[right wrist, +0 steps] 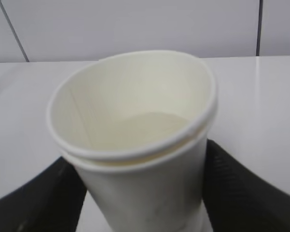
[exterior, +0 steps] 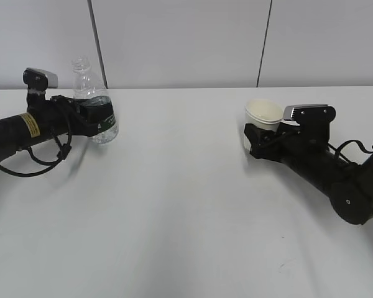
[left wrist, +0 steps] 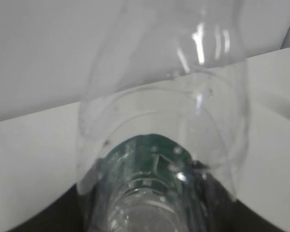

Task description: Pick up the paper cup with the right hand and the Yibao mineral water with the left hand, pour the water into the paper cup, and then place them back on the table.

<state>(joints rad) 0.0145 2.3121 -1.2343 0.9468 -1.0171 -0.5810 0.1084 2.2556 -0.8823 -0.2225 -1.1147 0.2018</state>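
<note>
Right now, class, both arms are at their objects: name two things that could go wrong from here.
The Yibao mineral water has no cap, so tilting it early could spill onto the table. The right hand straddles a thin paper cup; squeezing hard might crush or tip it.

The clear bottle (exterior: 94, 102) with a dark green label stands upright, capless, at the far left of the white table (exterior: 186, 205). The cream paper cup (exterior: 262, 118) sits far right, seemingly leaning slightly.
</note>
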